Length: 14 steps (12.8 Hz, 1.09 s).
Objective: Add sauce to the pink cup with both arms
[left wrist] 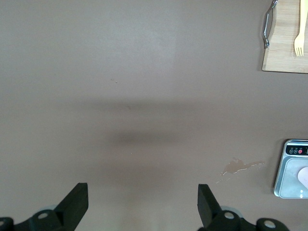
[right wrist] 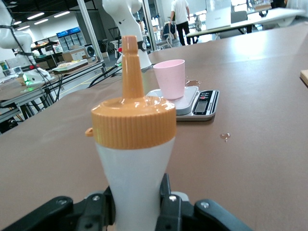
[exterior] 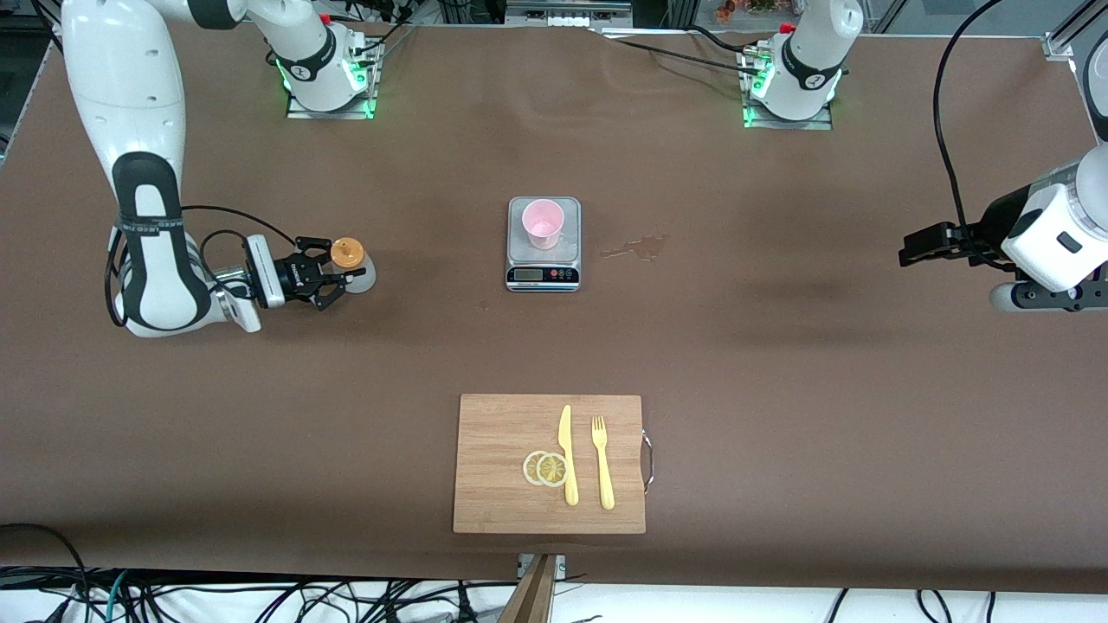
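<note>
The sauce bottle [exterior: 350,260], whitish with an orange nozzle cap, stands upright toward the right arm's end of the table. My right gripper [exterior: 343,279] is shut on its lower body; in the right wrist view the fingers [right wrist: 166,202] press both sides of the bottle [right wrist: 134,144]. The pink cup [exterior: 544,223] stands on a small grey scale [exterior: 543,262] at mid-table, and shows in the right wrist view [right wrist: 170,77]. My left gripper [exterior: 913,247] hangs open and empty over bare table at the left arm's end, its fingers [left wrist: 77,202] wide apart.
A wooden cutting board [exterior: 502,433] lies near the front edge with a yellow knife [exterior: 568,454], a yellow fork [exterior: 602,463] and lemon slices [exterior: 545,468]. A small spill mark [exterior: 636,248] lies beside the scale toward the left arm's end.
</note>
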Each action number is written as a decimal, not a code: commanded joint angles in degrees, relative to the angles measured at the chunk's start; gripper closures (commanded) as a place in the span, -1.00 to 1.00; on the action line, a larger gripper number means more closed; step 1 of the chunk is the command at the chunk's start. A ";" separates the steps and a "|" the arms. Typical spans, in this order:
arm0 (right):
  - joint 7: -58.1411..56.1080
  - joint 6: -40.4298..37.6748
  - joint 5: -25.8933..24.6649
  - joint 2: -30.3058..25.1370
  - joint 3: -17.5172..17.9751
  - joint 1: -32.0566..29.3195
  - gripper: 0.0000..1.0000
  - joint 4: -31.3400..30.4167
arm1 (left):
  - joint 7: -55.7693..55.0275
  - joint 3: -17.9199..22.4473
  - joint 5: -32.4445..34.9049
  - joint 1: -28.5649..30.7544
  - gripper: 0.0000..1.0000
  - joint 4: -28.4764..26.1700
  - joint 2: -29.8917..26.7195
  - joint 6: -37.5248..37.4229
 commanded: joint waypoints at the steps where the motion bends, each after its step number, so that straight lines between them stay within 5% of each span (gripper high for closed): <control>1: -0.55 -3.60 0.22 1.19 0.72 -1.08 -1.00 2.17 | 0.46 -0.23 0.29 0.26 -1.00 1.39 0.41 -0.46; 9: 14.10 -10.45 -17.35 -0.48 -6.03 -1.26 -1.00 19.28 | 0.37 -0.31 0.29 -0.18 -1.00 3.07 0.41 -0.46; 14: 42.54 -12.05 -20.52 -7.67 -8.07 -0.47 -1.00 20.98 | 0.46 -0.31 0.38 0.17 -1.00 3.07 0.41 -0.46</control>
